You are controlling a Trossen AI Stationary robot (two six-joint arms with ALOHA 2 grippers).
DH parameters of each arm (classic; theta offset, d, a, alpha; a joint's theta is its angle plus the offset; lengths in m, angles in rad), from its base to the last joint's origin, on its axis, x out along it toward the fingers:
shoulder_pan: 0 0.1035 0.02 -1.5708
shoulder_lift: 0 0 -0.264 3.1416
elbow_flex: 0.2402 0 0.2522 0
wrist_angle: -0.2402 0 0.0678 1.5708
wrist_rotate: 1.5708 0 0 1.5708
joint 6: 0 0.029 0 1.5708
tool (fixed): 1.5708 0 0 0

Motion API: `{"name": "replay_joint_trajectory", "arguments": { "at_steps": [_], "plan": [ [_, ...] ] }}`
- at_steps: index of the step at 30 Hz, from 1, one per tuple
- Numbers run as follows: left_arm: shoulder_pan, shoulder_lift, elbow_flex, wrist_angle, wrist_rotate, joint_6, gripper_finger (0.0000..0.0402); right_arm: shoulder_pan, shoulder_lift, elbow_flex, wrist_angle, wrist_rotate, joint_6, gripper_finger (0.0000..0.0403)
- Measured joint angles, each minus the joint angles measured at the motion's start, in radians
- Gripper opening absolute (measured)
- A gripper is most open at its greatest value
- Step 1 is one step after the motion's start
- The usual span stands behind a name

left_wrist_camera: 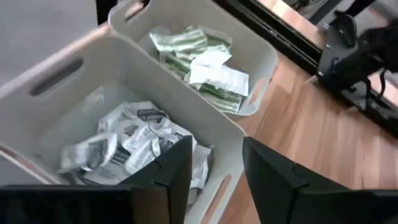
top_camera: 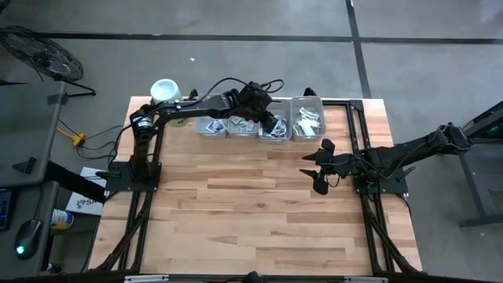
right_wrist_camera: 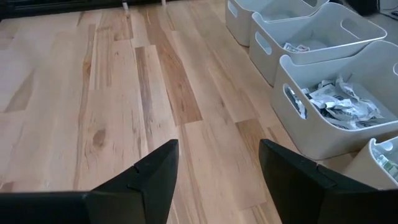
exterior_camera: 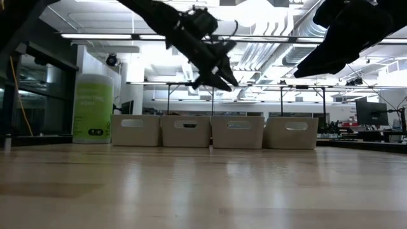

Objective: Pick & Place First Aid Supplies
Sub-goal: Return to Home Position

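Note:
Four grey bins (top_camera: 259, 137) stand in a row along the table's far edge and hold the paper packets. My left gripper (left_wrist_camera: 217, 180) hovers open and empty over the third bin's near wall; white packets with dark prints (left_wrist_camera: 130, 146) lie heaped below it. Green-and-white strips (left_wrist_camera: 193, 56) fill the rightmost bin. In the low view my left gripper (exterior_camera: 213, 67) is well above the bin rims. My right gripper (right_wrist_camera: 217, 168) is open and empty over bare wood, toward the table's right side (top_camera: 313, 171), near of the bins.
A lime-green canister with a white lid (top_camera: 163, 89) stands left of the bins, in the table's far left corner area. Cables trail over the left arm (top_camera: 236, 86). The arm bases (top_camera: 130, 169) sit at the left and right edges. Bare wood (top_camera: 236, 212) stretches to the near edge.

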Motion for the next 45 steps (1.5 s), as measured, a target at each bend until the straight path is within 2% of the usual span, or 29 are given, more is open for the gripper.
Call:
{"name": "replay_joint_trajectory", "arguments": {
  "at_steps": [4,6,9,12,15,19,22,24,29,35,40,45],
  "plan": [
    [-0.034,-0.067,-0.010,-0.109,-0.046,0.116,0.0131,0.000,0.000,0.000,-0.005,-0.016,-0.001,0.0217],
    [-0.063,-0.114,-0.059,-0.120,-0.084,0.161,0.0123,0.001,0.000,0.000,-0.024,-0.026,-0.008,0.0217],
    [-0.108,-0.209,-0.201,-0.042,-0.125,0.171,0.0111,0.019,0.000,0.000,-0.067,-0.020,-0.007,0.0217],
    [-0.149,-0.342,-0.424,0.109,-0.134,0.163,0.0103,0.062,-0.004,-0.020,-0.046,0.034,0.006,0.0217],
    [-0.197,-0.490,-0.683,0.302,-0.162,0.120,0.0097,0.111,-0.030,-0.123,0.107,0.096,0.008,0.0217],
    [-0.279,-0.692,-0.981,0.581,-0.175,0.083,0.0094,0.135,-0.071,-0.286,0.423,0.142,-0.030,0.0217],
    [-0.352,-0.837,-1.135,0.657,-0.257,0.082,0.0094,0.112,-0.109,-0.355,0.630,0.154,-0.113,0.0217],
    [-0.400,-0.943,-1.213,0.667,-0.334,0.081,0.0094,0.082,-0.143,-0.379,0.672,0.134,-0.151,0.0217],
    [-0.501,-1.186,-1.350,0.673,-0.451,0.098,0.0094,-0.023,-0.253,-0.388,0.619,-0.001,-0.168,0.0217],
    [-0.568,-1.437,-1.479,0.633,-0.564,0.118,0.0094,-0.155,-0.416,-0.388,0.426,-0.135,-0.144,0.0216],
    [-0.603,-1.576,-1.544,0.565,-0.620,0.118,0.0094,-0.206,-0.536,-0.388,0.280,-0.185,-0.131,0.0216],
    [-0.629,-1.690,-1.549,0.414,-0.696,0.142,0.0094,-0.228,-0.648,-0.388,0.139,-0.184,-0.157,0.0217]
  ]
}}
